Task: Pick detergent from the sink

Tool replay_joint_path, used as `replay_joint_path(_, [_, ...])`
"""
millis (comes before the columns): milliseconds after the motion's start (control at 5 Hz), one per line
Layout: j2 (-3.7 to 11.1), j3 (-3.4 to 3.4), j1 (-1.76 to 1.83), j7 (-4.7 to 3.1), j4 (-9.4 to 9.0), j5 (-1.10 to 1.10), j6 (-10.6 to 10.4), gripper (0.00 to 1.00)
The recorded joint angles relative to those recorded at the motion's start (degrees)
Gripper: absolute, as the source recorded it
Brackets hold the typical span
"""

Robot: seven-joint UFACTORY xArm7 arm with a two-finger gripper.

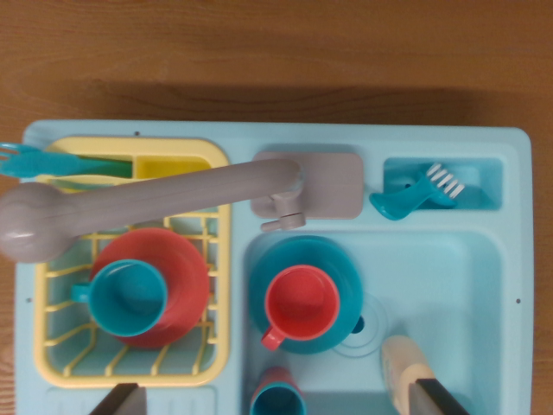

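Observation:
The detergent (400, 367) is a tan bottle lying in the light-blue sink basin (449, 285), near its lower right. Its lower end is hidden behind a dark fingertip (436, 399) on the wrist view's right. My gripper (276, 401) is open, high above the sink, with its other fingertip (117, 400) far off at the lower left. Nothing is held between the fingers. The bottle lies just inside the right finger.
A teal plate (341, 268) carrying a red cup (300, 303) fills the basin's left side, and a teal-and-red cup (276, 396) sits at the bottom edge. The grey faucet (147, 203) swings over a yellow rack (52, 341) holding a red plate (186, 277) and teal cup (128, 298). A teal brush (415, 194) lies in the top-right compartment.

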Motion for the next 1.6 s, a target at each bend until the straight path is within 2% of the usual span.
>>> replay_joint_path(200, [0.0, 0.0, 0.0, 0.0, 0.0, 0.0, 0.0, 0.0])
replay_joint_path(400, [0.16, -0.43, -0.12, -0.46, -1.62, -0.2, -1.64, 0.0])
replay_joint_path(600, [0.16, -0.43, -0.12, -0.46, -1.62, -0.2, -1.64, 0.0])
replay_joint_path(800, [0.36, -0.94, -0.25, -1.0, -3.52, -0.44, -3.55, 0.0])
replay_joint_path(1000, [0.36, -0.94, -0.25, -1.0, -3.52, -0.44, -3.55, 0.0])
replay_joint_path(1200, [0.56, -1.47, -0.4, -1.57, -5.5, -0.69, -5.55, 0.0])
replay_joint_path(1400, [0.56, -1.47, -0.4, -1.57, -5.5, -0.69, -5.55, 0.0])
replay_joint_path(1600, [0.79, -2.08, -0.56, -2.22, -7.78, -0.98, -7.86, 0.0])
